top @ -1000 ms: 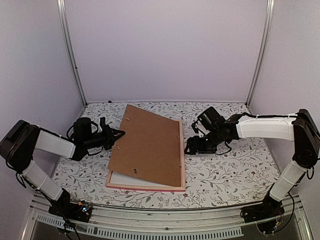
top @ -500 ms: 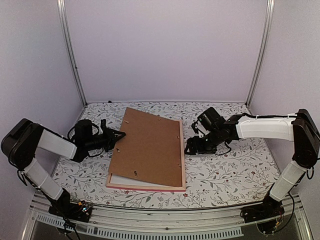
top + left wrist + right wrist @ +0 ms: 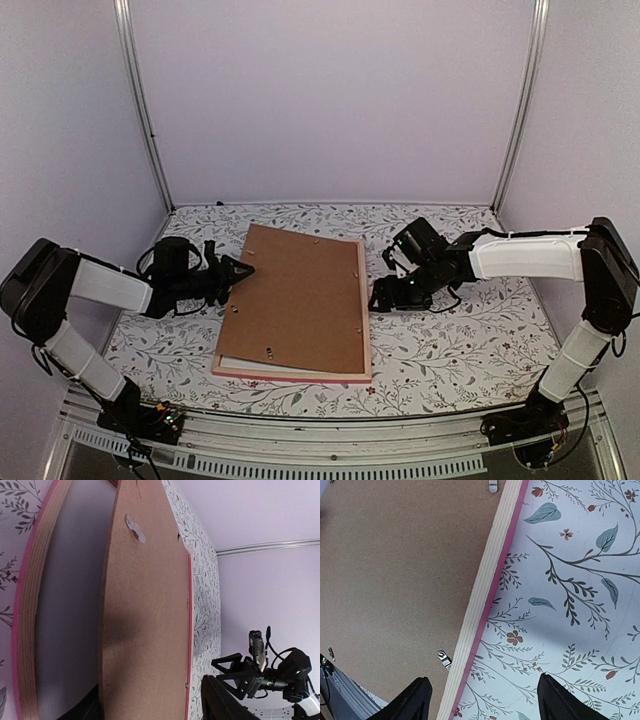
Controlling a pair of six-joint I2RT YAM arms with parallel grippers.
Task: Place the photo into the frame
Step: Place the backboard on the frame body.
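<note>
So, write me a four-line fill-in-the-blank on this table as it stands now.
The frame under the brown board has a ___ rim.
The left hand is at the board's ___ edge.
The right hand has its fingers ___.
The table cover is printed with leaves and ___.
Missing words: pink; left; open; flowers

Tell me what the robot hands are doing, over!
Left gripper open beside backing board. Right gripper open over frame rim. Board sits crooked on frame. Photo not in sight.
</note>
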